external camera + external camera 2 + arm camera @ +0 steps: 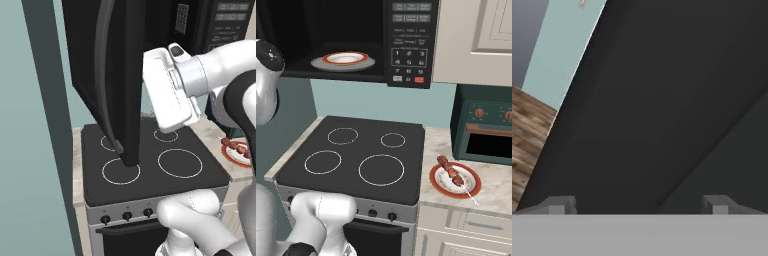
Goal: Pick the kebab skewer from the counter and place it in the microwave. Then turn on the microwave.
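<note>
The microwave [356, 40] hangs above the black stovetop [356, 157] with its door [117, 75] swung wide open, the door's lower corner hanging over the front left ring in the left base view. Inside the cavity a white red-rimmed plate [345, 58] sits on the turntable. To the right of the stovetop runs the beige tabletop [491, 187], with a dark green toaster oven [483, 131] at its back edge. The robot's white hand is raised close to the open door, and in the hand view the jaws [637, 204] stand spread wide with nothing between them, facing a dark surface. Near the tabletop's front edge, just beside the stovetop, a second red-rimmed plate [471, 186] carries the kebab skewer [452, 172], lying diagonally across it.
</note>
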Tool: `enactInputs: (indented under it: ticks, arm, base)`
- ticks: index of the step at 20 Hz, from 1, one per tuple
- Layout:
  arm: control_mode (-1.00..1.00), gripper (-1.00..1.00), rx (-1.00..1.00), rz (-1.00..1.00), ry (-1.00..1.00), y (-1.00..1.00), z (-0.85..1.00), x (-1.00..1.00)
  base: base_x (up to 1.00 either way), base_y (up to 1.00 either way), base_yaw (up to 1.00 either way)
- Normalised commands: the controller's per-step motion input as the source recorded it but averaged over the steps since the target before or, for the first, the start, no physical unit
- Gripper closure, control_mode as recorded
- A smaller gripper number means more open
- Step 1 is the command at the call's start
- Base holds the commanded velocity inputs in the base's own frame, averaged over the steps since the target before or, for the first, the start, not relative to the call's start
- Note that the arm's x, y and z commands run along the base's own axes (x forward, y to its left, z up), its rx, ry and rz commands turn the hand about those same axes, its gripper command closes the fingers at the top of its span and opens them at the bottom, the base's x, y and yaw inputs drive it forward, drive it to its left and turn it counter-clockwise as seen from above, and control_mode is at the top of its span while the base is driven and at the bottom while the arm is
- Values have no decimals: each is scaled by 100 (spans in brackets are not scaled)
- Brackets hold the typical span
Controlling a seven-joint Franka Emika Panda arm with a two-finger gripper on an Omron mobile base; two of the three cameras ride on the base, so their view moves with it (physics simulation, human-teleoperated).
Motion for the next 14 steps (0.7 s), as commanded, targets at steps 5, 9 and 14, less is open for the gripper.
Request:
enactInputs:
  ticks: [5, 9, 14]
  arm:
    - [-100, -100, 0, -14, 1, 14, 0, 0]
    - [-100, -100, 1, -12, 17, -16, 0, 0]
    - [-100, -100, 5, -13, 19, -57, 2, 0]
  base:
    - [0, 0, 0]
    - [0, 0, 0]
    - [0, 0, 0]
